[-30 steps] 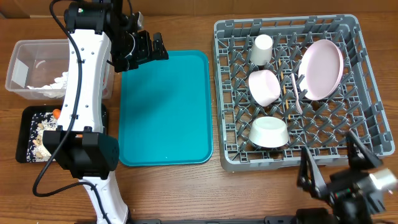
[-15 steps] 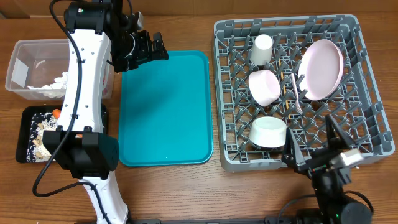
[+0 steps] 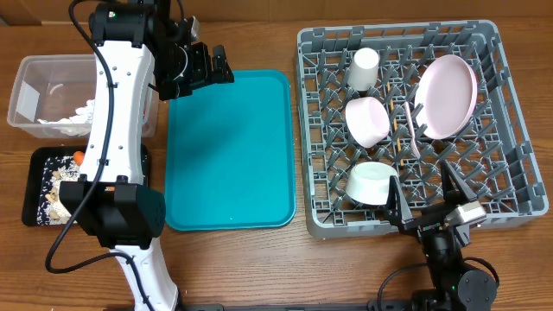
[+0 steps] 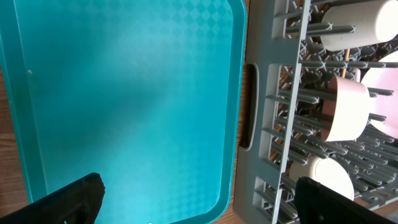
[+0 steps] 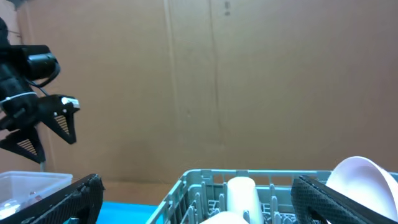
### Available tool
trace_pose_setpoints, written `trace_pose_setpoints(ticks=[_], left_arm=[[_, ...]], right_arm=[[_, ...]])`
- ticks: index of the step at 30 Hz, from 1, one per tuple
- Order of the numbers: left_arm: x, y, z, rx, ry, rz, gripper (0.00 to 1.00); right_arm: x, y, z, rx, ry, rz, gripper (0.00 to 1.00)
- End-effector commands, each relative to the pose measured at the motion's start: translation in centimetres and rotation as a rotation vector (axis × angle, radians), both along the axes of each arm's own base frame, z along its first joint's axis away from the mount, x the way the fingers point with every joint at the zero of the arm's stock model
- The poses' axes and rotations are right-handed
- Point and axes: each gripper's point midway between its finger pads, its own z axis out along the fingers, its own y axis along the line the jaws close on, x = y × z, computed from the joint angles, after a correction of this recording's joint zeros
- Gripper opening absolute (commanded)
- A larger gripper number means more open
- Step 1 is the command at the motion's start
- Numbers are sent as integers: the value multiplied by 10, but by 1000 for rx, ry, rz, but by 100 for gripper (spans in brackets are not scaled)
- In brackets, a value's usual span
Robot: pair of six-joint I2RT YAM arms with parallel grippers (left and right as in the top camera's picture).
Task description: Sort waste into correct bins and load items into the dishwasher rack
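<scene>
The grey dishwasher rack (image 3: 510, 186) holds a white cup (image 3: 363, 69), a pale-pink bowl (image 3: 367, 121), a pale-pink plate (image 3: 447, 96) on edge, a white bowl (image 3: 373, 183) and a pale-pink fork (image 3: 411, 136). The clear tub (image 3: 34, 86) holds a white napkin (image 3: 73, 119). The black tray (image 3: 39, 164) holds beige food scraps (image 3: 57, 186) and a bit of orange carrot (image 3: 79, 157). My left gripper (image 3: 207, 67) is open and empty above the teal tray's far left corner. My right gripper (image 3: 429, 207) is open and empty at the rack's front edge.
The teal serving tray (image 3: 229, 147) lies bare between the bins and the rack; it also shows in the left wrist view (image 4: 124, 99). My left arm (image 3: 121, 130) reaches over the bins. A brown cardboard wall (image 5: 217, 81) stands behind the table.
My right arm has lowered, the gripper shifting left along the rack's front. The left arm has not moved.
</scene>
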Motion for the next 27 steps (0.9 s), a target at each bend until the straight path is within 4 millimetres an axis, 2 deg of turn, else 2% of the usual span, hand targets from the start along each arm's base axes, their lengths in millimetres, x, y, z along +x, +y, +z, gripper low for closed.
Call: trace_pose_setpoints(ticks=[1, 5, 6, 13, 22, 27], left_arm=[[-2, -5, 19, -2, -57, -20, 100], [-2, -5, 19, -2, -57, -20, 100], [-2, -5, 19, -2, -57, -20, 100], [-2, -5, 19, -2, -57, -20, 100], [-2, -5, 19, -1, -57, -20, 100], [-2, -5, 19, -2, -57, -20, 100]], right_arm=[[2, -3, -8, 8, 25, -17, 100], [9, -3, -36, -4, 141, -18, 100], [11, -2, -48, -28, 187, -21, 100], [12, 5, -83, -219, 279, -7, 100], [14, -4, -83, -228, 283, -62, 100], [16, -11, -84, -154, 305, -95, 100]])
